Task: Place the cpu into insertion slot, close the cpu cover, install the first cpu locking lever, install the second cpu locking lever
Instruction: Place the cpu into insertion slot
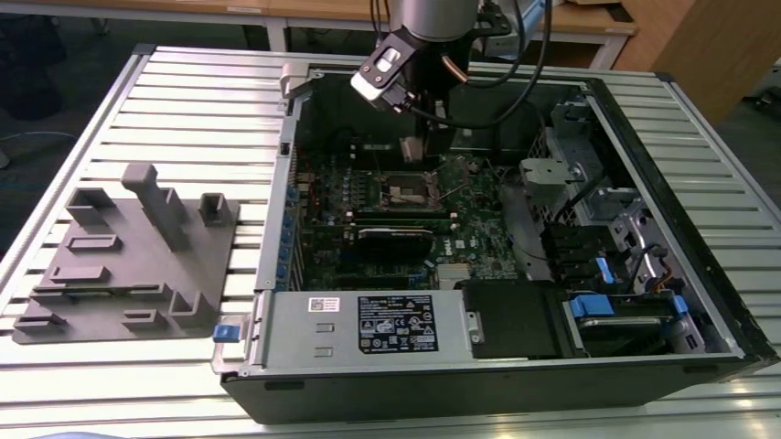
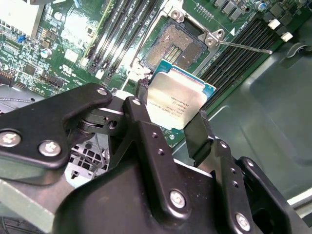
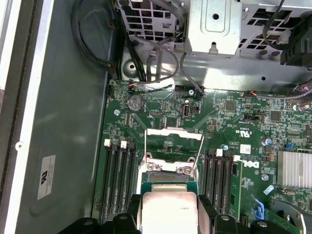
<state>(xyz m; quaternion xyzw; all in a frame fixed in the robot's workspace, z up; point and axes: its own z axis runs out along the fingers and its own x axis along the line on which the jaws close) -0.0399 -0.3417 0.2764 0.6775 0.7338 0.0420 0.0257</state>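
1. The claw (image 2: pixel 170 116) is drawn narrow onto the cpu (image 2: pixel 176 100). Its two black fingers (image 2: pixel 141 117) press on opposite edges of the chip, whose dull metal top faces the camera in both wrist views.
2. The cpu hangs just above the insertion slot (image 2: pixel 174 46), tilted to it and not seated. The slot's dark contact field lies uncovered.
3. A silvery rim frames the slot. From one corner of it a thin locking lever (image 2: pixel 243 47) juts out sideways over the neighbouring connectors.
4. In the first wrist view, long black memory connectors (image 3: pixel 119 180) lie along two opposite sides of the slot, close beside it. A finned silver heatsink (image 3: pixel 292 168) sits farther off on the same green board.
5. In the exterior view the slot (image 1: pixel 415 187) lies on the board at the bottom of an open computer case (image 1: pixel 488 389).
   - The case also holds a metal drive cage (image 1: pixel 555 174), on the exterior view's right of the slot.
   - A grey label plate (image 1: pixel 366 325) lies between the slot and the near wall.
6. The case walls stand on all sides of the slot. The case is open above, and the arm reaches in through that opening.
7. The case lies on a slatted tabletop (image 1: pixel 183 110). A grey fixture block (image 1: pixel 123 247) sits outside the case, well apart from the slot on the exterior view's left.
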